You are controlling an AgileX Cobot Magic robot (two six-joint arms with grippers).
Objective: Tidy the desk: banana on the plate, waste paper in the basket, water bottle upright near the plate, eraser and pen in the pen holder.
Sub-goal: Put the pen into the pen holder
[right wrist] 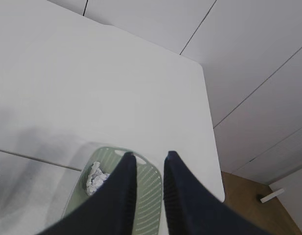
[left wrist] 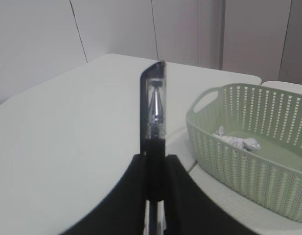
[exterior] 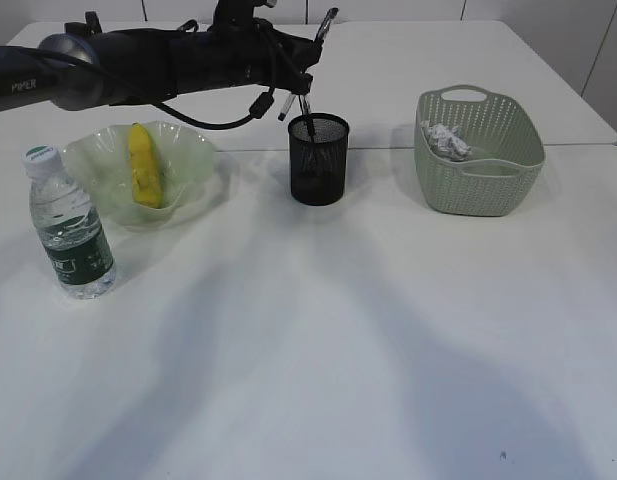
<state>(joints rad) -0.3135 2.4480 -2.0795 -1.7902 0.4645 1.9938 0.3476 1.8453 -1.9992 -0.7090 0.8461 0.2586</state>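
pen insertion stage: left arm over the pen holder

the left gripper (left wrist: 153, 196) is closed on the pen (left wrist: 153, 110), clamping its barrel between both fingers so the clear capped end projects past the fingertips. in the exterior view the pen (exterior: 306, 85) is held steeply tilted above the pen holder (exterior: 319, 159), lower end still outside, just left of the rim. this alignment suggests a drop into the cup is the step in hand.

the right gripper (right wrist: 149, 169) is empty, its jaws standing slightly apart, raised above the basket (right wrist: 148, 188). the waste paper (exterior: 447, 140) lies inside the basket (exterior: 478, 150), so that item appears finished.

the banana (exterior: 144, 165) rests on the plate (exterior: 193, 150). the water bottle (exterior: 70, 225) stands upright just beside the plate, which satisfies its requirement.

the eraser is not visible; it may already sit within the mesh holder, but this cannot be confirmed.
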